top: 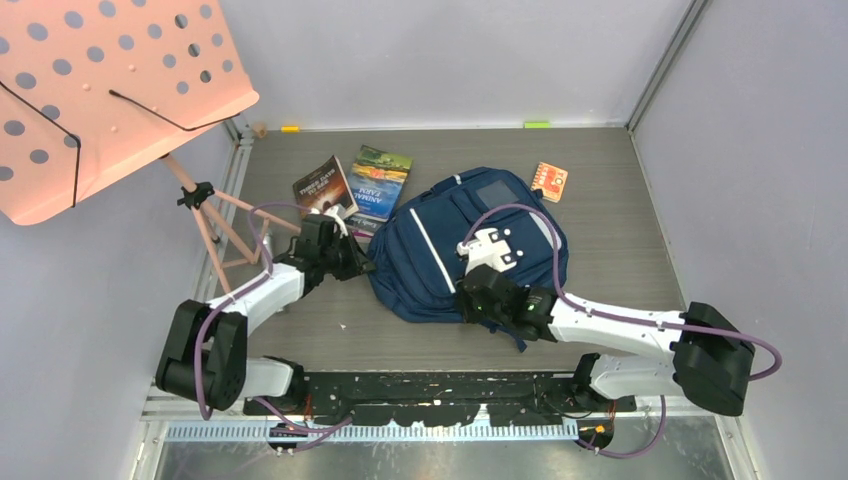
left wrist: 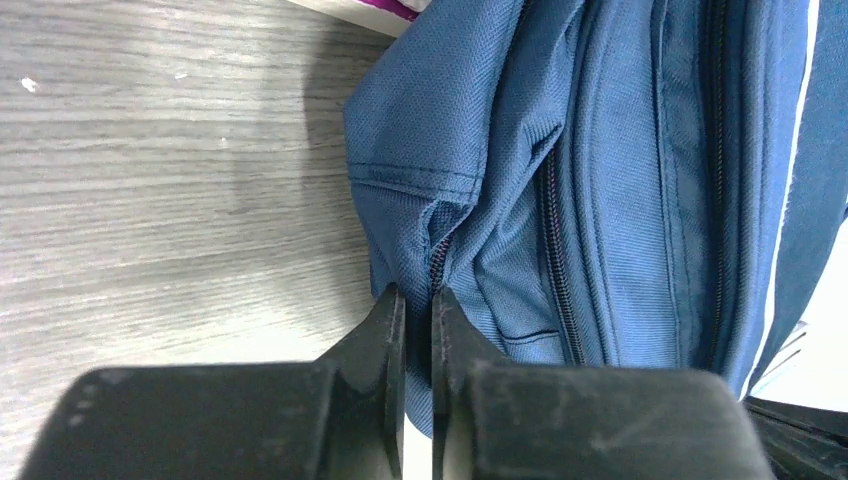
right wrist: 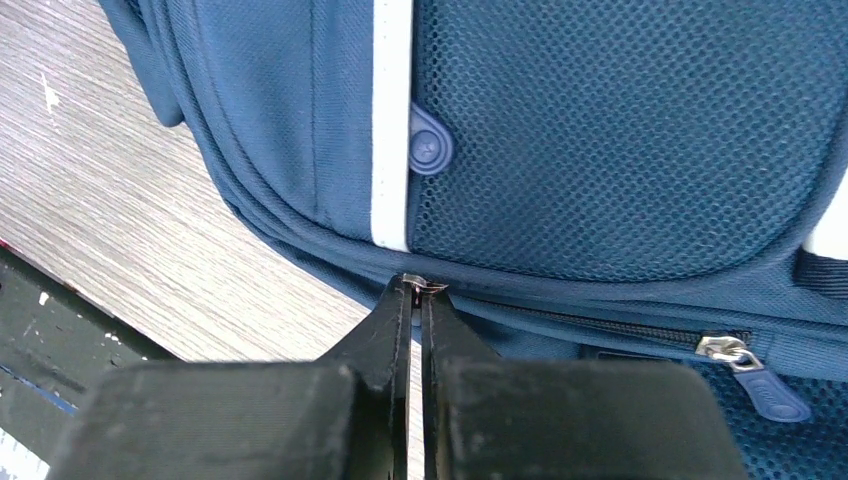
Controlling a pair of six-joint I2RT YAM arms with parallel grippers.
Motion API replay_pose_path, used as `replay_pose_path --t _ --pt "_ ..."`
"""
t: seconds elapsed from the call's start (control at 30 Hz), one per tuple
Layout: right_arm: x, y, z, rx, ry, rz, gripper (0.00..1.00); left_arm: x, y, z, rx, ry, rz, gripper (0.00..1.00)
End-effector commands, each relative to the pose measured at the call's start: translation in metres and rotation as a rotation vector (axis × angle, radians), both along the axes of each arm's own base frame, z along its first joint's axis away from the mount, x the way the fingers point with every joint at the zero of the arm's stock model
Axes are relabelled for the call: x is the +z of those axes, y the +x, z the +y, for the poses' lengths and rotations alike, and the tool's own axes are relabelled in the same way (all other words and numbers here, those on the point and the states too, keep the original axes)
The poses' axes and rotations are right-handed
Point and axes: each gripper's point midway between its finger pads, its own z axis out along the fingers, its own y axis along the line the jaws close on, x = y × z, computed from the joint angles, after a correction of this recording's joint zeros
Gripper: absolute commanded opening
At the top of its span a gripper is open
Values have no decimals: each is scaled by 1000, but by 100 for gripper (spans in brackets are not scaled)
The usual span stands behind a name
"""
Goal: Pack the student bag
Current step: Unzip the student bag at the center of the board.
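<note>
The student bag [top: 470, 245], a navy backpack with white stripe trim, lies flat in the middle of the table. My left gripper [top: 362, 262] is at its left edge. In the left wrist view the gripper [left wrist: 418, 300] is shut on a fold of the blue fabric [left wrist: 450, 230], just beside the end of a zip. My right gripper [top: 470, 300] sits at the bag's near edge. Seen from the right wrist, it [right wrist: 420, 290] is shut on a small metal zipper pull [right wrist: 425, 284] below the mesh pocket [right wrist: 620, 130].
Two books [top: 322, 186] [top: 380, 182] lie just left of the bag, and a small orange booklet [top: 549, 181] lies to its right. A pink music stand [top: 100, 90] leans over the left wall. A second zip slider [right wrist: 725, 347] shows to the right.
</note>
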Motion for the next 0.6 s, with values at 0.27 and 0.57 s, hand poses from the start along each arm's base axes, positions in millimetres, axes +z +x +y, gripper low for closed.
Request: replay_pose_path --t 0.27,0.57 --pt "46 -15 80 -141 136 -25 1 8 -27 -31 -23 -95 -68 0" --pt "70 6 118 -208 108 -39 1 26 -66 -50 -68 -152 -133 0"
